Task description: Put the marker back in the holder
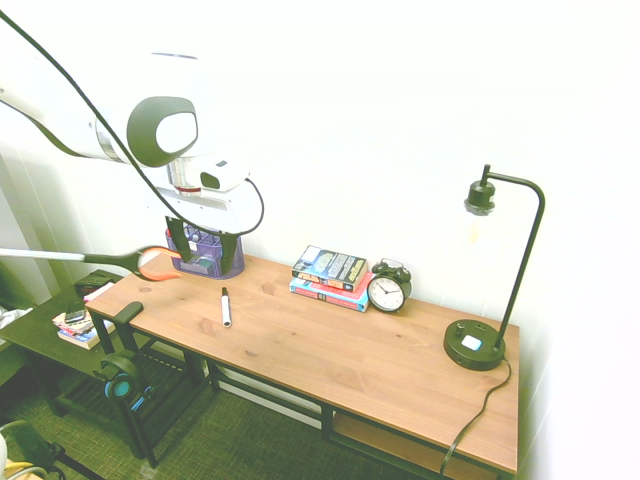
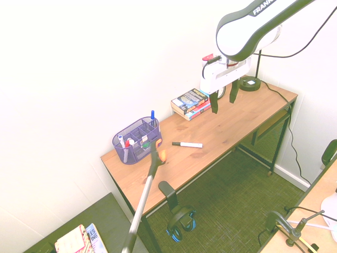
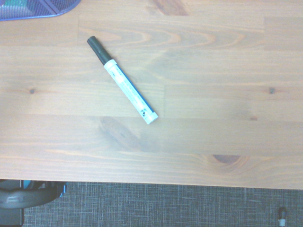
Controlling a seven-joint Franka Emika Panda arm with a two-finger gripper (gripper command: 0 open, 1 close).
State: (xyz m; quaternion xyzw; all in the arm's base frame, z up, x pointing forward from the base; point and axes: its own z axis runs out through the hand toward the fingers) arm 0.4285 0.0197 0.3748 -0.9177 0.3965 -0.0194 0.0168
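Observation:
The marker [image 1: 226, 306] [image 2: 187, 144] [image 3: 122, 79], white-barrelled with a black cap, lies flat on the wooden desk, a short way in front of the holder. The holder [image 1: 207, 258] [image 2: 136, 140] is a purple-blue wire-mesh organizer at the desk's end by the wall; only its corner [image 3: 38, 7] shows in the wrist view. It holds several pens, among them a blue-capped one [image 2: 152, 115]. My gripper [image 1: 205, 250] [image 2: 223, 100] hangs open and empty well above the desk, and the wrist view looks straight down on the marker.
A book stack [image 1: 330, 277] and a black alarm clock [image 1: 387, 290] stand at the back, a black desk lamp [image 1: 475, 345] at the far end. A grabber stick with an orange tip [image 1: 150, 263] [image 2: 155, 158] reaches over the desk's holder end. Headphones [image 2: 179, 219] hang off the front edge.

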